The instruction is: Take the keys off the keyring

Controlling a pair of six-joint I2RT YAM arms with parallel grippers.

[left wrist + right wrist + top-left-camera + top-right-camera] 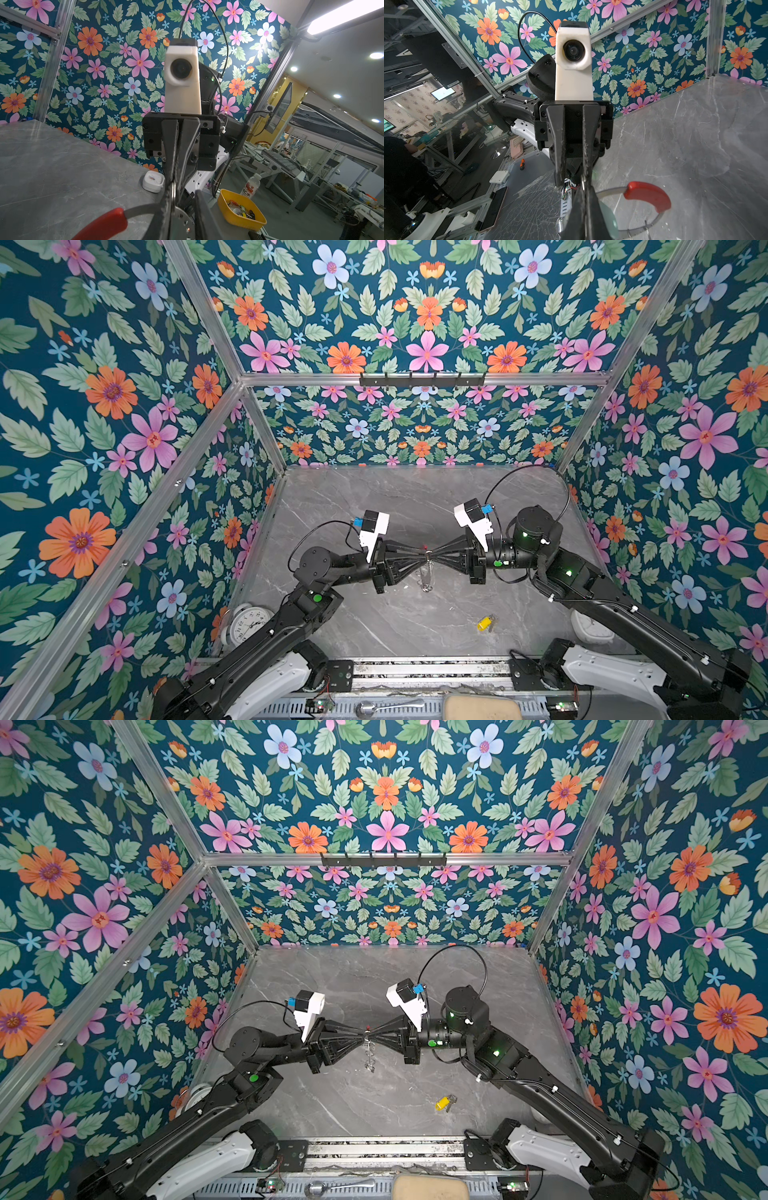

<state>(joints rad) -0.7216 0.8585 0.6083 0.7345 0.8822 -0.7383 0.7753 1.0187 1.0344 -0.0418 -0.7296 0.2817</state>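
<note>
Both grippers meet tip to tip in the air over the grey table [374, 510]. The keyring [426, 577] hangs edge-on under the tips, its red sleeve [648, 196] to one side. My right gripper [584, 187] is shut, pinching a small split ring on the keyring's grey hoop [609, 190]. A pale mint tag [607, 220] of one of the keys lies against its finger. My left gripper [182, 193] faces it, fingers a narrow gap apart, a key's round head seen between them. The hoop [141, 209] runs behind one left finger. The yellow-tagged key [484, 622] lies loose on the table, front right.
A white alarm clock [249, 624] sits front left beside the left arm. A white square clock [153, 181] stands at the front right edge. A spoon [386, 705] and a beige pad [482, 707] lie on the front rail. Outside stands a yellow bin [241, 209].
</note>
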